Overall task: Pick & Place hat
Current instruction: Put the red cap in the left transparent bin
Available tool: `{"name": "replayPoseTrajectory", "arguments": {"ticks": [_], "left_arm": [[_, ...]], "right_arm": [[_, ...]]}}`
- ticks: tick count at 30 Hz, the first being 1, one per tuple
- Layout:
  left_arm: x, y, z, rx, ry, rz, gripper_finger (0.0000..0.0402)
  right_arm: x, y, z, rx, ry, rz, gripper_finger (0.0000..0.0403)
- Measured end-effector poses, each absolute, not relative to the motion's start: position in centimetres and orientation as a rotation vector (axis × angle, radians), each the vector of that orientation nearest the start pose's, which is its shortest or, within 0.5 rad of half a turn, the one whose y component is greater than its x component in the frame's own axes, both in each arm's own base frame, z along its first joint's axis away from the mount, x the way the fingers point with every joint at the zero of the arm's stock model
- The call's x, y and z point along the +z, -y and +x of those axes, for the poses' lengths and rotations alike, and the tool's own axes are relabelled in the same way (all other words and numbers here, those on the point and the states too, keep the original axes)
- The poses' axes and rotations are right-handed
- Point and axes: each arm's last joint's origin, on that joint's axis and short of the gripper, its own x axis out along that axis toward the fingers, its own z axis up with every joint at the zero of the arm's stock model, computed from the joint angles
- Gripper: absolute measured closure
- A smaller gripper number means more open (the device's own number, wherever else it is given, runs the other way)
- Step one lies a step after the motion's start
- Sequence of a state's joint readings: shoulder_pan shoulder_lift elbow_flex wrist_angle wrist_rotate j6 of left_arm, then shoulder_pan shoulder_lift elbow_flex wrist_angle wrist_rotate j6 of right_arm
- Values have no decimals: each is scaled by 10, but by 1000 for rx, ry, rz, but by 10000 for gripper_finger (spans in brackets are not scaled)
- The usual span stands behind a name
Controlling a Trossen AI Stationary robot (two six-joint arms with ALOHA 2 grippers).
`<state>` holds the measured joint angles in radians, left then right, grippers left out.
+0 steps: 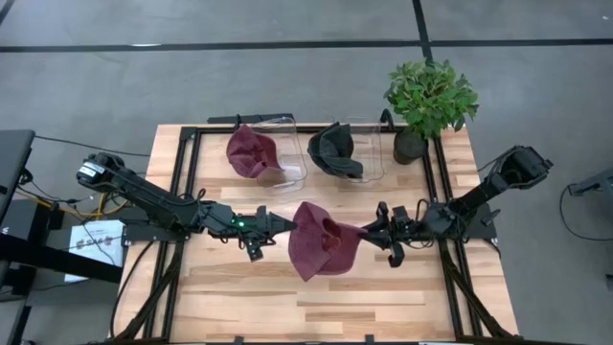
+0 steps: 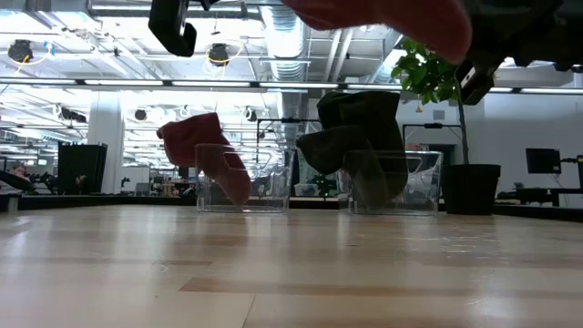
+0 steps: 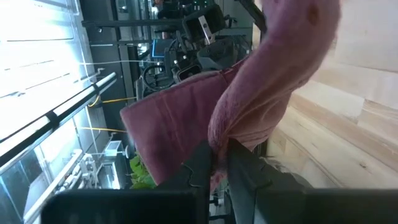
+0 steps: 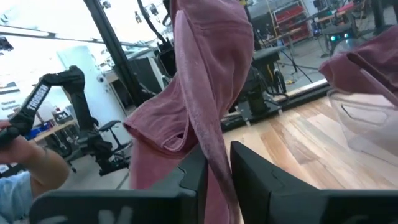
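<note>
A maroon hat (image 1: 323,240) hangs in the air over the middle of the table, between my two grippers. My left gripper (image 1: 287,227) is shut on its left side and my right gripper (image 1: 367,231) is opening on its right side. In the low view only the hat's underside (image 2: 383,18) shows at the top edge. Another maroon hat (image 1: 251,151) rests on the rim of a clear bin (image 1: 283,153), and a black hat (image 1: 335,150) rests on a second clear bin (image 1: 369,149). My left gripper pinches the hat's crown cloth (image 3: 219,144) between its two fingers, coming level from the table's left. The hat is lifted clear of the table. My right gripper, opening, has an edge of the hat's cloth (image 4: 214,163) between its two fingers, coming level from the table's right. The cloth rises from the fingers, and the hat is clear of the table.
A potted plant (image 1: 428,101) stands at the far right corner beside the bins. Black rails (image 1: 182,192) run along the left and right sides of the wooden table (image 1: 316,307). The near half of the table is bare wood.
</note>
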<state>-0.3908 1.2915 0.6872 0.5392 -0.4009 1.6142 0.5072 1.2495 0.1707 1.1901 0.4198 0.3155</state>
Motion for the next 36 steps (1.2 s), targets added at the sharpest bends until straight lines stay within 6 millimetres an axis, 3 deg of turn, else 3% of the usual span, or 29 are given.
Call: {"name": "replayPoseTrajectory", "arguments": {"ticks": [6, 22, 30, 36], "left_arm": [[261, 94, 261, -22, -74, 1639, 375], [263, 100, 256, 40, -129, 1641, 375], [286, 89, 242, 198, -162, 1591, 375], [316, 65, 221, 376, -160, 1504, 375]], "right_arm": [[173, -86, 180, 81, 54, 376, 315], [160, -86, 180, 39, -68, 415, 185], [160, -86, 180, 38, -71, 413, 184], [160, -85, 180, 36, -71, 413, 195]]}}
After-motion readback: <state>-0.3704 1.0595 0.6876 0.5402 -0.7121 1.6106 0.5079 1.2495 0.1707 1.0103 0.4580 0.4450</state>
